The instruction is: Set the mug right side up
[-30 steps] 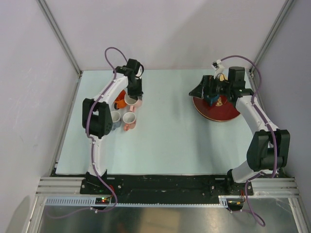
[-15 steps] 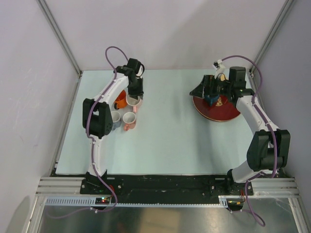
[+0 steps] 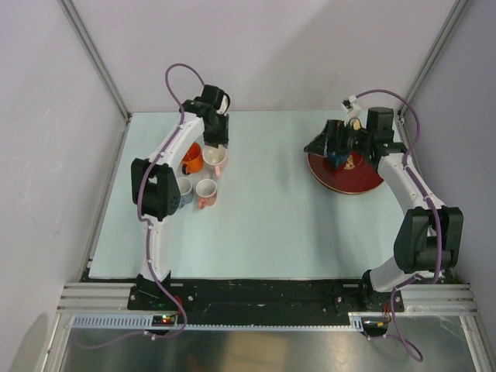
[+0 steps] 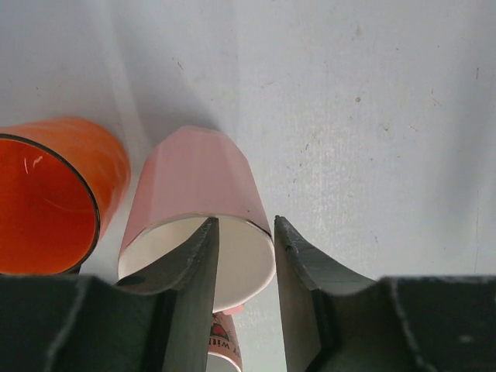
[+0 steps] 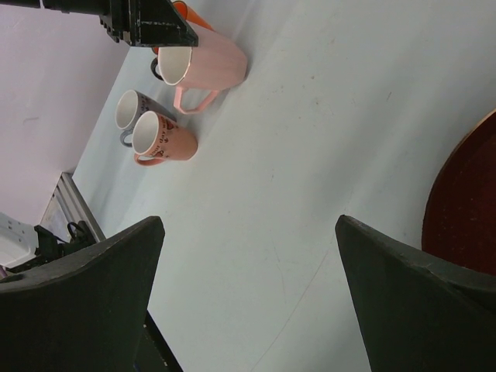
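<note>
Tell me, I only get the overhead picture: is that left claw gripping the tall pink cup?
Observer: No. Its wrist camera shows the left gripper straddling the rim of the tall pink mug, one finger inside, one outside, gaps either side of the wall.
Operator: Is it the right way up?
Observer: Seen side-on by the right wrist camera, it stands mouth up, handle toward the grey mug and small pink mug.
Operator: And the other claw?
Observer: The right gripper gapes wide, nothing between its fingers.
</note>
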You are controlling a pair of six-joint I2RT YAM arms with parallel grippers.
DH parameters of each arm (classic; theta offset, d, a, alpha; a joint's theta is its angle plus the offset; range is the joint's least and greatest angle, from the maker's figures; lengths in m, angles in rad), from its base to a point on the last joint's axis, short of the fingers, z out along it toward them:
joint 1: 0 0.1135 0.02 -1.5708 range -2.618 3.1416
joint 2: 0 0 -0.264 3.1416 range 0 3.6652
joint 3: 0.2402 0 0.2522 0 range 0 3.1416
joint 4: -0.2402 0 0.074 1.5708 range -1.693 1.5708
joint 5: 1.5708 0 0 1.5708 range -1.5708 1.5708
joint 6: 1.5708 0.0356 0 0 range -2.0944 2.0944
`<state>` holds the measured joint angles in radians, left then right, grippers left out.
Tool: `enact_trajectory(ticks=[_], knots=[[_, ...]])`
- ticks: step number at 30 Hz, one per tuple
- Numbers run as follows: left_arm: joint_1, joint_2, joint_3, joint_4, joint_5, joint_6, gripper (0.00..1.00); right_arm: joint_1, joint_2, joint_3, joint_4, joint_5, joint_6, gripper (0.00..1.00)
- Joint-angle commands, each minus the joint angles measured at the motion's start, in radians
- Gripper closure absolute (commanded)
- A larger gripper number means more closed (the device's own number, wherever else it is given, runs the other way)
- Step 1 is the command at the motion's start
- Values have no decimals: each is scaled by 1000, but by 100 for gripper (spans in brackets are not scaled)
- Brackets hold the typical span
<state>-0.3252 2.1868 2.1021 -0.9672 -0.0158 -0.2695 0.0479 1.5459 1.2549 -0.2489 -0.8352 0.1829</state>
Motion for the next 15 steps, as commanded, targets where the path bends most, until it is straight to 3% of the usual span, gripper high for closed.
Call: enact_trajectory(ticks=[1, 15], knots=[[-3, 5, 45, 24, -20, 35, 61, -5, -23, -11, 39, -5, 9, 1], [-2, 5, 35, 28, -21, 46, 60, -7, -26, -18, 40, -3, 16, 1]])
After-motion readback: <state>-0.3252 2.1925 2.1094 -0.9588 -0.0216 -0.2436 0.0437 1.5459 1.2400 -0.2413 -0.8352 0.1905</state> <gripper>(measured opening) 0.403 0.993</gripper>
